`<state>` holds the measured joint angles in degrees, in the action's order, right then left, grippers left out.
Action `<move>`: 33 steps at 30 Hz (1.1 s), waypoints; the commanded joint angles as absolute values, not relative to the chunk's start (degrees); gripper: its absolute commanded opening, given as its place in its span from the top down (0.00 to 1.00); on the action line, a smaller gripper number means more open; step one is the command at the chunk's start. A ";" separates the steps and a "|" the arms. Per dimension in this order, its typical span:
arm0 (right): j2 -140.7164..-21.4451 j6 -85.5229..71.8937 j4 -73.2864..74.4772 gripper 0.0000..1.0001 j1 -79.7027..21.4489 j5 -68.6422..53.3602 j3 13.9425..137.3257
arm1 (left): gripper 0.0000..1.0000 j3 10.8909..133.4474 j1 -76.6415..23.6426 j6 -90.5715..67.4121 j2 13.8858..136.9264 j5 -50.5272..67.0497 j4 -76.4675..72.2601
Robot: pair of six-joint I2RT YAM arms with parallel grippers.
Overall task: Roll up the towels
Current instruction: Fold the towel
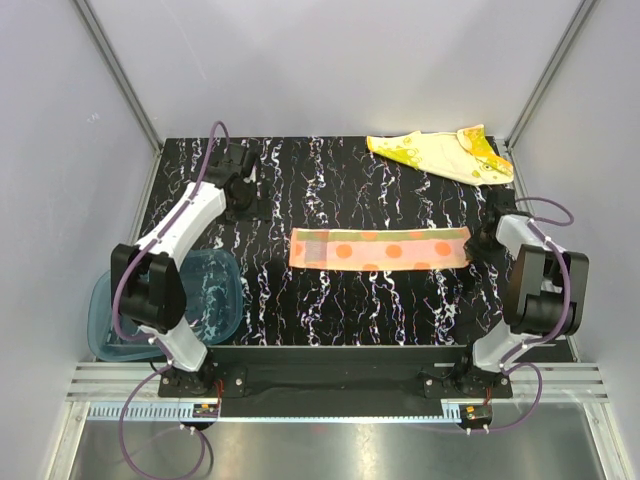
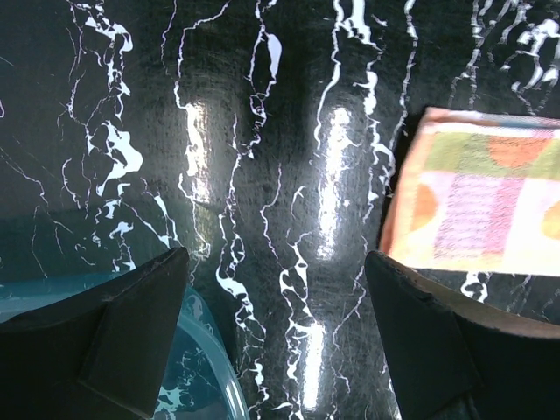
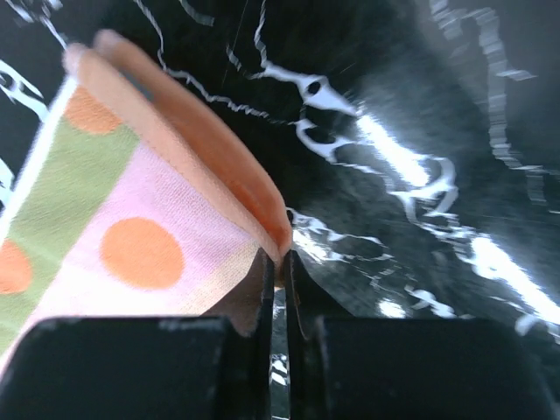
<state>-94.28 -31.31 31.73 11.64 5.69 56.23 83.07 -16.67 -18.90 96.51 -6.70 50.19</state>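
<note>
Nearest the arm bases, the tray (image 1: 215,290) sits at the near-left edge of the table (image 1: 330,310), partly under the left arm. It has no part in this step.

Mid-table lies the pink towel (image 1: 380,248), folded into a long narrow strip running left-right and flat except at its right end. There the right gripper (image 3: 273,262) is clenched on the end edge. In the wrist view the jaws are pressed nearly together w/ the orange hem caught at their tips, and that edge curls up off the table. The step in hand looks like starting the roll from the right end.

To do it well, it should prob. keep the bite small (just the end layers), turn the edge over onto the strip, then travel straight left so the roll stays square. The cloth looks thin & limp, so it may slide on the glossy top unless the other end is pinned.

The left gripper (image 2: 276,258) hangs a bit further back, left of the strip, jaws spread wide w/ nothing between. Its cam shows the strip's left end just to its right, handy for pressing that end down.

The pink towel has an orange-pink border, green & pale bands, and a row of orange dots.

Farthest, at the far-right corner, the yellow towel (image 1: 440,155) lies unrolled & rumpled, well apart from both grippers.
</note>
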 commanded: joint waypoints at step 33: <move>-101.33 -34.10 42.71 1.00 -41.04 20.92 91.66 | 0.11 75.94 -17.40 -18.02 85.25 -24.87 47.46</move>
